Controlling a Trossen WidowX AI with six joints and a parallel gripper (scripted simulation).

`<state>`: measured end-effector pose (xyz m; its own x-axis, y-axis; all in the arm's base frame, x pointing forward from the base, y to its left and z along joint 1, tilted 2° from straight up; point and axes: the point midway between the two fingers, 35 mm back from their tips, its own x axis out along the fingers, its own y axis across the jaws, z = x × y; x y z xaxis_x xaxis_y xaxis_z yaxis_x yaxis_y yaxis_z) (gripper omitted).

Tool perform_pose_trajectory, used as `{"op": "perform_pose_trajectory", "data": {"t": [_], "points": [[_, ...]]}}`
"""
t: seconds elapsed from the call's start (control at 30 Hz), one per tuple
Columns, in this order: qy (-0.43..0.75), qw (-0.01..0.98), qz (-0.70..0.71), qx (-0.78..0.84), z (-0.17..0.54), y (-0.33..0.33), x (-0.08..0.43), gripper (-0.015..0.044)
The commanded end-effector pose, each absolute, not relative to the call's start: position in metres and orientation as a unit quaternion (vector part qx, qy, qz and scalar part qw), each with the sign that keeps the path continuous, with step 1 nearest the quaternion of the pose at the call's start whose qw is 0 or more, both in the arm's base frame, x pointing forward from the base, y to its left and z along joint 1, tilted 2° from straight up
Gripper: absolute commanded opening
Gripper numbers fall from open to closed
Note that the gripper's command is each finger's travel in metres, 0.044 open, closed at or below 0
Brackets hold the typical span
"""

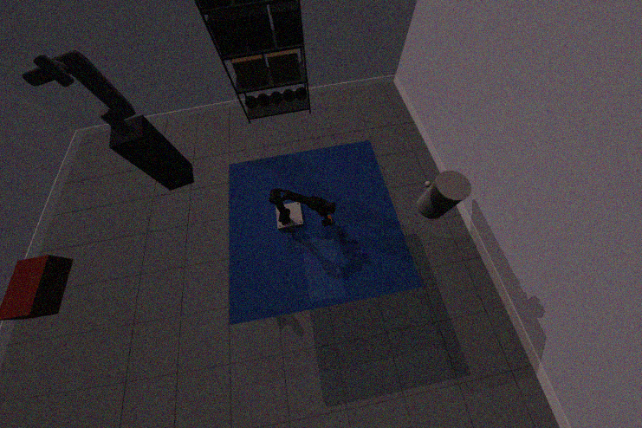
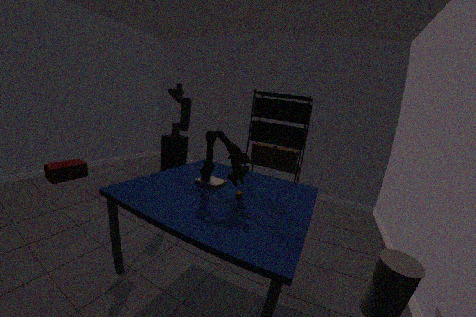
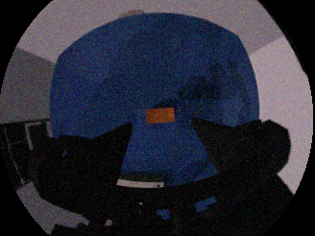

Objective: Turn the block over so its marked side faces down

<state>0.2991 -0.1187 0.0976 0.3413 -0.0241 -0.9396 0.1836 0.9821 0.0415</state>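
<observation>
A small orange block point(image 1: 329, 217) point(image 2: 238, 194) point(image 3: 160, 116) rests on the blue table point(image 1: 261, 272) point(image 2: 171, 194) point(image 3: 129, 76). My gripper point(image 1: 327, 214) point(image 2: 236, 180) point(image 3: 162, 123) is open and empty. It hangs a little above the block and is lifted clear of it. In the wrist view the block lies between and beyond the two dark fingers, and no marked side can be made out in the dim light. The arm stands on a white base plate point(image 1: 290, 214) point(image 2: 211, 181) near the table's middle.
A dark shelf rack point(image 1: 261, 55) point(image 2: 279, 130) stands behind the table. A second dark robot arm on a pedestal point(image 1: 145, 145) point(image 2: 175, 145) is at the far left. A red box point(image 1: 31, 286) point(image 2: 65, 170) and a grey cylinder bin point(image 1: 442, 194) point(image 2: 393, 280) stand on the floor.
</observation>
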Motion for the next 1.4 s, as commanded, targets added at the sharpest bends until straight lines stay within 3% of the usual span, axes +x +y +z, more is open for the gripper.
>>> {"op": "perform_pose_trajectory", "data": {"t": [0.0,0.2,1.37], "points": [[0.636,0.766,-0.062,0.074,0.108,-0.122,0.31,0.044],[0.693,0.715,-0.056,0.073,0.116,-0.121,0.317,0.044],[0.693,0.715,-0.056,0.073,0.047,-0.121,0.32,0.044]]}}
